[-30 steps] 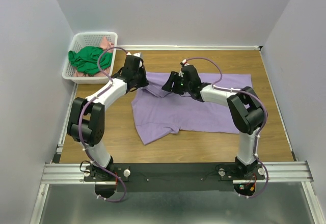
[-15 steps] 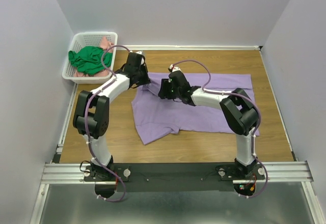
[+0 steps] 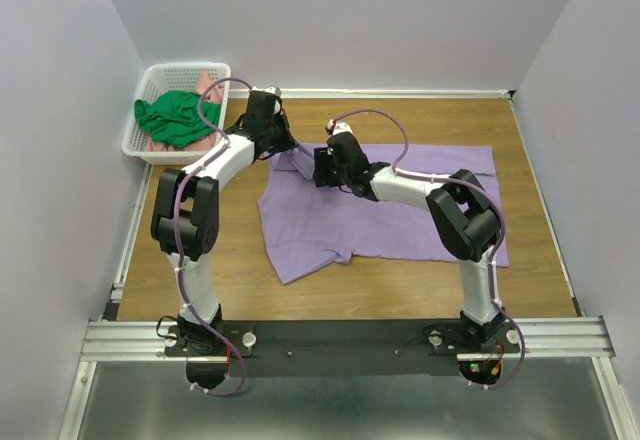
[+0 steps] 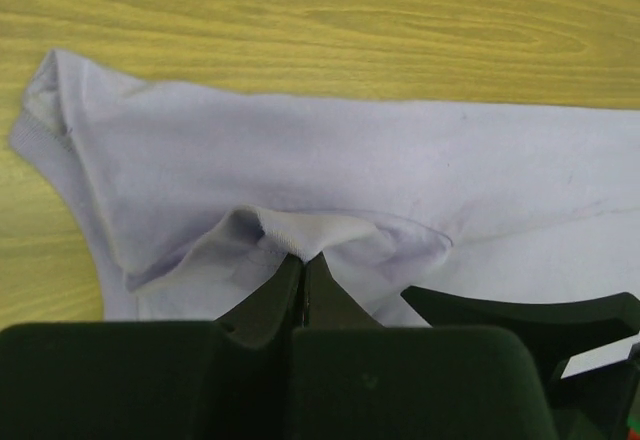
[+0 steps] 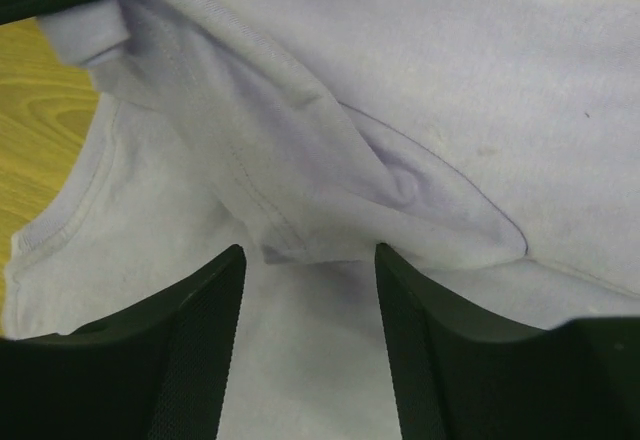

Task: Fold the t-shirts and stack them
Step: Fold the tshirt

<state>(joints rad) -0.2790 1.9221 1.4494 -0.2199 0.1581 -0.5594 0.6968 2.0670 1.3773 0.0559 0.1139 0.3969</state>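
Left gripper (image 4: 303, 260) pinched tight on a raised fold of the one large lavender-purple cloth t-shirt (image 3: 390, 215), at its far left part. Right gripper (image 5: 305, 335) has jaws apart just over a neighbouring crease, gripping nothing. The shirt lies spread on one wooden table (image 3: 520, 130). Two more: one bright green tee (image 3: 172, 117) and one salmon-pink tee (image 3: 207, 84), bunched in one white plastic lattice basket (image 3: 185, 68), far left corner.

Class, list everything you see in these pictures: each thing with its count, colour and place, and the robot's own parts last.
lavender t-shirt: 1, lavender-purple, spread on the table
green t-shirt: 1, bright green, crumpled in the basket
pink t-shirt: 1, salmon-pink, in the basket, mostly hidden by the green one
basket: 1, white, table's far left corner
table: 1, wood-brown, under everything
left pincer: 1, black, shut on a fold of the lavender t-shirt
right pincer: 1, black, open, just over the same shirt
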